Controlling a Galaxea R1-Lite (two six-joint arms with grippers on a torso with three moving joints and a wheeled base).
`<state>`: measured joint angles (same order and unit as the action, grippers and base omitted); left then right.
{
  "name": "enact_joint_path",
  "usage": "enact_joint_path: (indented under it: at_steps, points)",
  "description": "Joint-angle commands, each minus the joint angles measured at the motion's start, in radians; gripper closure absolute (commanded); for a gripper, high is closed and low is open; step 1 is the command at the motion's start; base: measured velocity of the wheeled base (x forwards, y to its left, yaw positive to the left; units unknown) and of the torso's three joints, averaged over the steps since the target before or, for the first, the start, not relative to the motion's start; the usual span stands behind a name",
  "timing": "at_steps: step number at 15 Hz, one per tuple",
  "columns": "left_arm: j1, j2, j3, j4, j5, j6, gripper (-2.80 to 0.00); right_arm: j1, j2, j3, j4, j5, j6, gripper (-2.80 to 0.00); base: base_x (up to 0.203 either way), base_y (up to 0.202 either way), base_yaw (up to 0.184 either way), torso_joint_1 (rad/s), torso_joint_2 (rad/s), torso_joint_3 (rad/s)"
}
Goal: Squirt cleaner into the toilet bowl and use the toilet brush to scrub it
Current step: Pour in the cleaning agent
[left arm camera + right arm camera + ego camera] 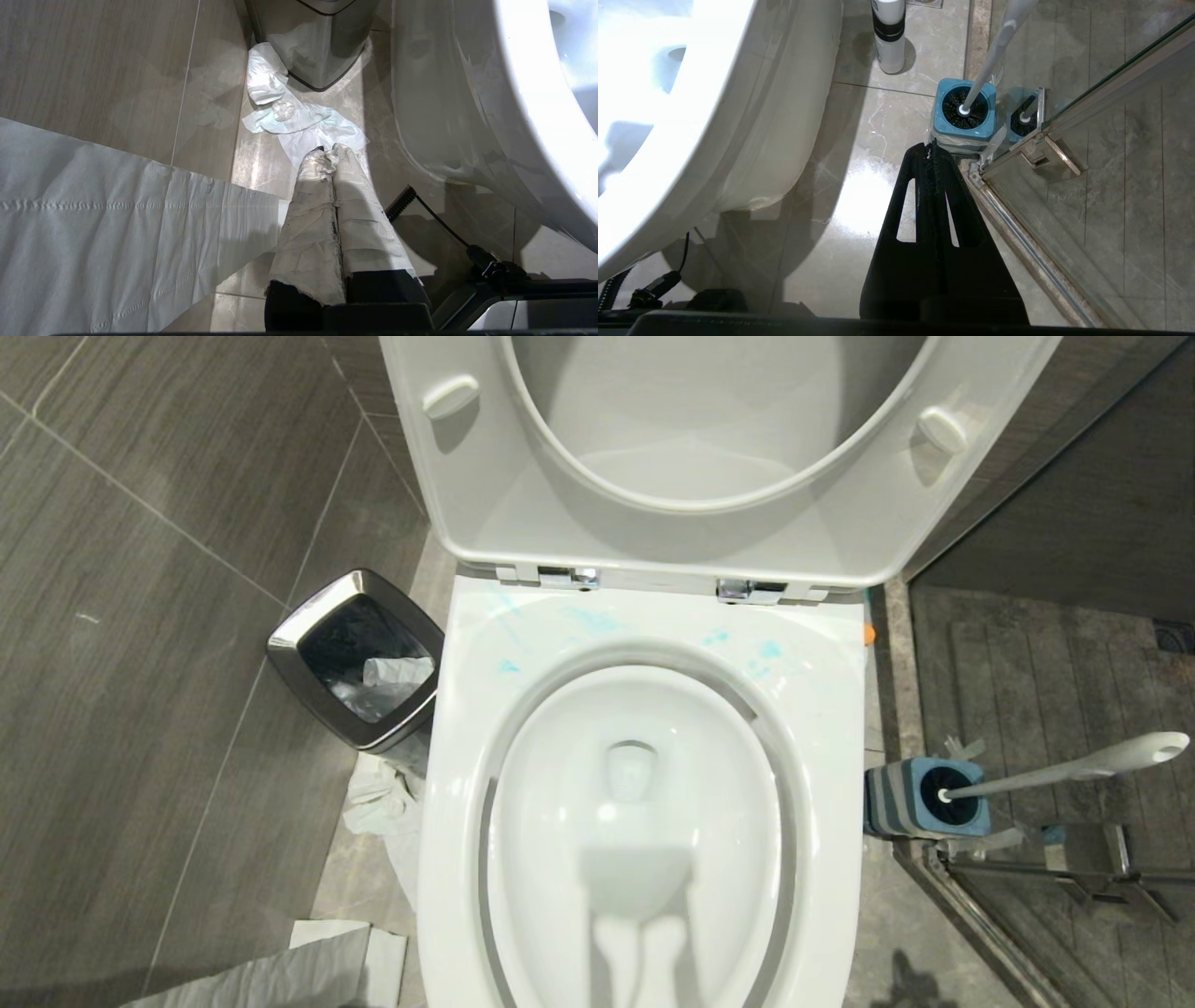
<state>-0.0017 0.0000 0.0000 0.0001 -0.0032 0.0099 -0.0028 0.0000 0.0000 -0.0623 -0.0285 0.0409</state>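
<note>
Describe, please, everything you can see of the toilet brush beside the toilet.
The toilet brush with the long slim white plastic handle stands on the robot's right of the large white ceramic toilet bowl, in its square blue and grey striped holder on the grey tiled floor, close to the glass shower door. The dark bristle head sits down in the holder. The handle leans away from the bowl and ends in a rounded, flattened tip. Nothing grips it; only the holder touches it.
</note>
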Motion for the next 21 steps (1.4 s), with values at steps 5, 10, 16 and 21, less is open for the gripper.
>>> enact_joint_path:
  at_steps: [5, 10, 16, 21]
  points:
    - [0.000, 0.000, 0.002, 0.000, 0.000, -0.001, 0.00, 0.000, 0.002, 0.025, -0.001, 0.000, 0.001, 0.00, 0.000, 0.000, 0.000, 0.000, 0.00, 0.000]
    - [0.000, 0.000, 0.002, 0.000, 0.000, -0.001, 0.00, 0.000, 0.002, 0.025, -0.001, 0.000, 0.000, 0.00, 0.000, 0.000, 0.000, 0.000, 0.00, 0.000]
    - [0.000, 0.000, 0.002, 0.001, 0.000, -0.001, 0.00, 0.000, 0.001, 0.025, -0.001, 0.001, -0.001, 0.00, 0.000, 0.000, 0.000, 0.000, 0.00, 0.000]
    - [0.000, 0.000, 0.002, 0.001, 0.000, -0.001, 0.00, 0.000, 0.000, 0.019, 0.012, 0.024, -0.067, 0.00, 0.000, 0.000, 0.000, 0.000, 0.00, 0.000]
